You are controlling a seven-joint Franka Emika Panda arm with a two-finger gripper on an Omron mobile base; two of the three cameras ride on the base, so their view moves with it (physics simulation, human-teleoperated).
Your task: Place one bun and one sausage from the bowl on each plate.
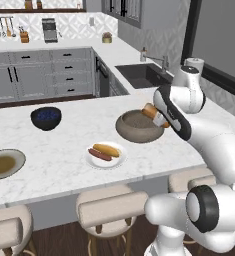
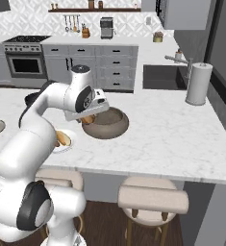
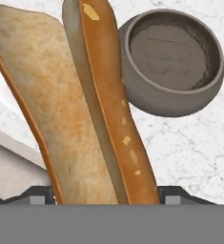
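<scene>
Stools aside, from the left base view the gripper (image 1: 159, 118) lifts a bun (image 1: 150, 111) over the brown bowl (image 1: 139, 126), while the white plate (image 1: 105, 155) already has bun and sausage and the grey-rimmed plate (image 1: 6, 163) seemingly only a sausage. From the right, the arm hides most of this. Through the hand view the jaws clamp the bun, which next needs carrying to the grey-rimmed plate; no writing is readable.

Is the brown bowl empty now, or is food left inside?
Empty: the brown bowl shows only its bare inside; the end effector holds a bun.
</scene>
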